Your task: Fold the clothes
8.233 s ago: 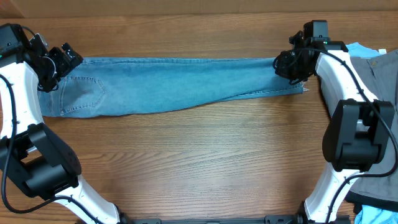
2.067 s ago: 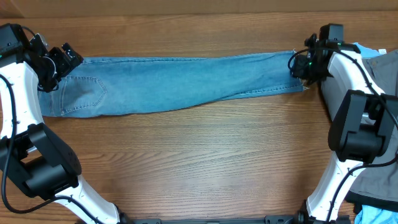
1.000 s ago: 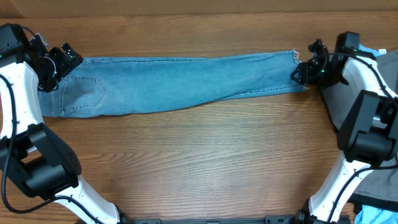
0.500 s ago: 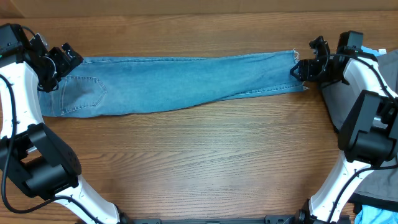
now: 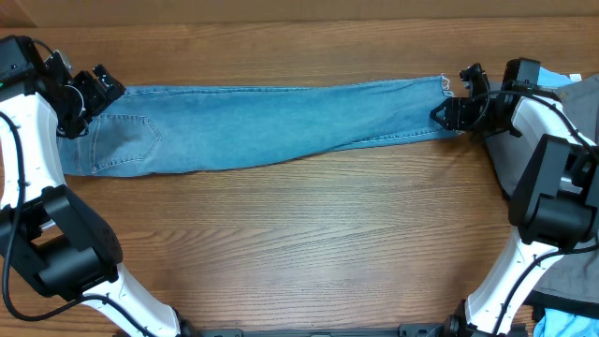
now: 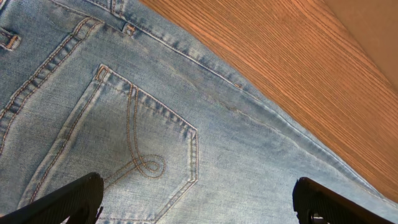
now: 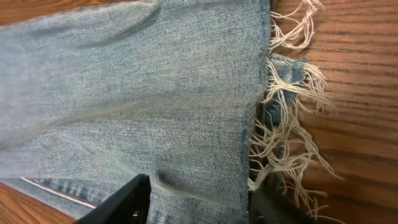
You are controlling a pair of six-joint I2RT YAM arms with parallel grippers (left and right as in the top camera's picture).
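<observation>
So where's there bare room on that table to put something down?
The biggest bare patch is the table in front of the jeans, between the left arm and right arm. A narrow strip runs behind the jeans along the far edge. The right end is crowded: grey trousers and a blue garment lie by the right arm.

No legible text, label, brand, number or sign in any view. The jeans (image 5: pixel 281 126) carry only plain decorative stitching on the back pocket (image 6: pixel 134 143), with no lettering.
</observation>
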